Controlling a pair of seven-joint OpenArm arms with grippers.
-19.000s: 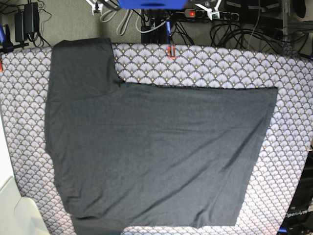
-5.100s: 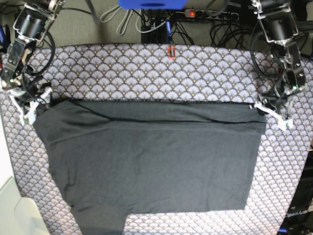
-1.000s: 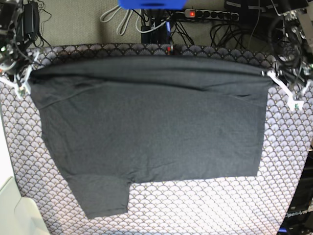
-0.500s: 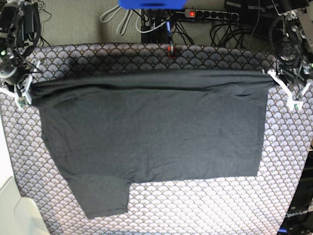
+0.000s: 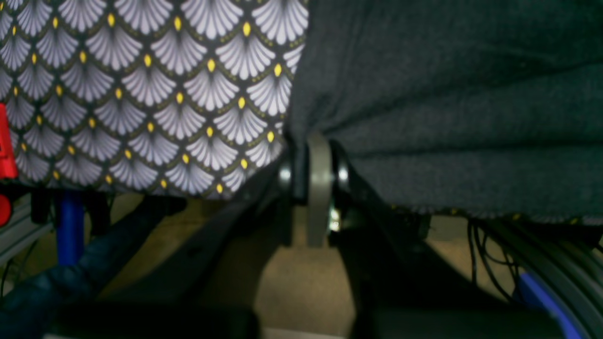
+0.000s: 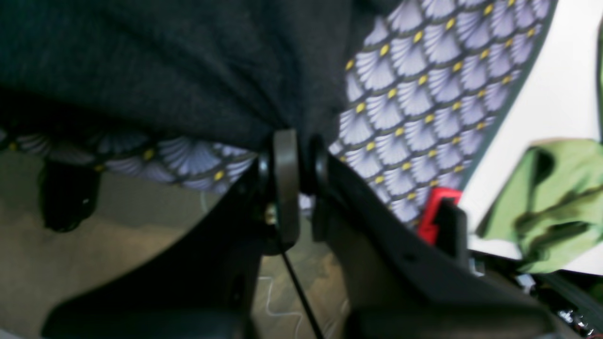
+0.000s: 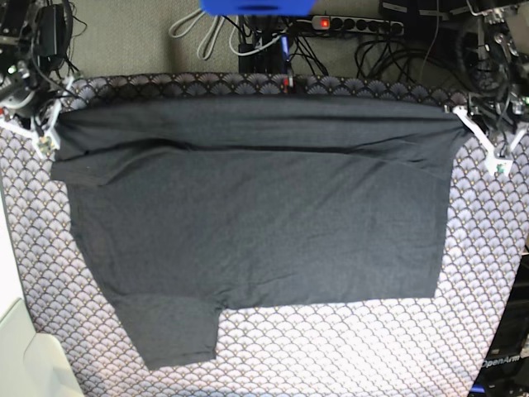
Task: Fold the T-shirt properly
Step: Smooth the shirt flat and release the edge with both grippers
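While the T-shirt (image 7: 256, 215) lies spread on the patterned cloth (image 7: 347, 347) | left fingers (image 5: 320, 155) pinching its corner | right fingers (image 6: 287, 160) pinching the opposite corner

Open passage: bare scallop-patterned cloth (image 7: 347, 347) on the desk, below the T-shirt (image 7: 256, 223) hem. Obstruction: cables (image 7: 388, 54) and power strip (image 7: 355, 25) behind the far edge.

White lettering "OpenArm" is legible on the dark equipment base (image 7: 502, 364) at the lower right of the base view.
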